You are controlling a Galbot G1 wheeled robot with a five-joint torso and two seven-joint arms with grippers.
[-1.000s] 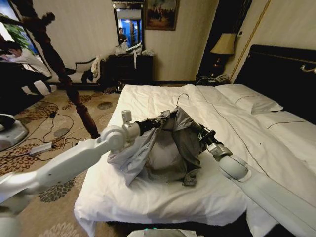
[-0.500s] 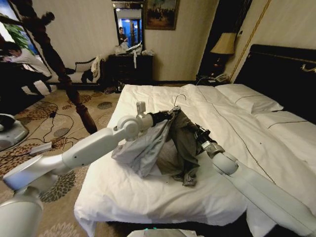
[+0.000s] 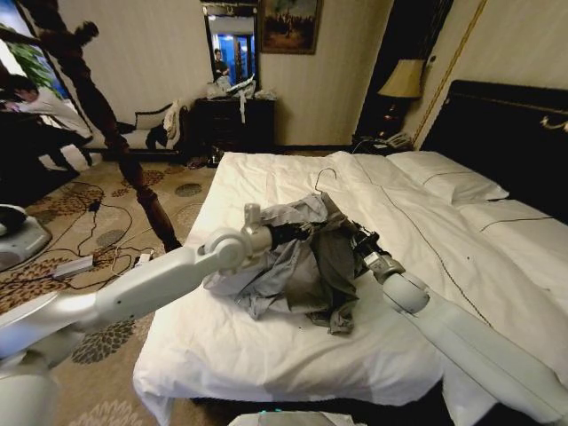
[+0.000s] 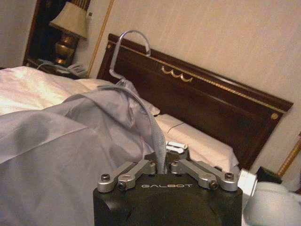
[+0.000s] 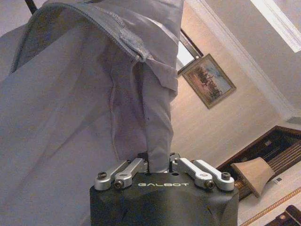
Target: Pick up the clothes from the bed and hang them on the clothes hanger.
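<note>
The light grey shirt (image 3: 297, 257) is bunched in a loose heap over the middle of the bed (image 3: 266, 355), held up between the two arms and partly resting on the white duvet. The left tool (image 3: 297, 232) reaches in from the robot's left and meets the shirt near its upper edge; in the left wrist view a thin seam of the fabric (image 4: 157, 146) runs straight down into the narrow gap between the two fingers (image 4: 136, 170), and this left tool (image 4: 162, 170) is starting to open on the shirt. The right tool (image 3: 353, 241) comes in from the robot's right, its tip buried in the darker folds on that side of the heap. In the right wrist view a strip of the shirt (image 5: 157, 141) hangs down between the fingers (image 5: 134, 168), and the right tool (image 5: 160, 168) is pinched narrow on it.

The thin wire hook of the clothes hanger (image 3: 325, 176) stands up above the top of the heap, its shoulders hidden under the cloth; the left wrist view shows the same hook (image 4: 129, 44) rising from the collar, with the dark headboard (image 4: 202, 99) behind.

The shirt is thin, soft and creased, with a stitched edge curving over the top of the fabric in the right wrist view. Its lower end trails onto the duvet toward the foot of the bed.
</note>
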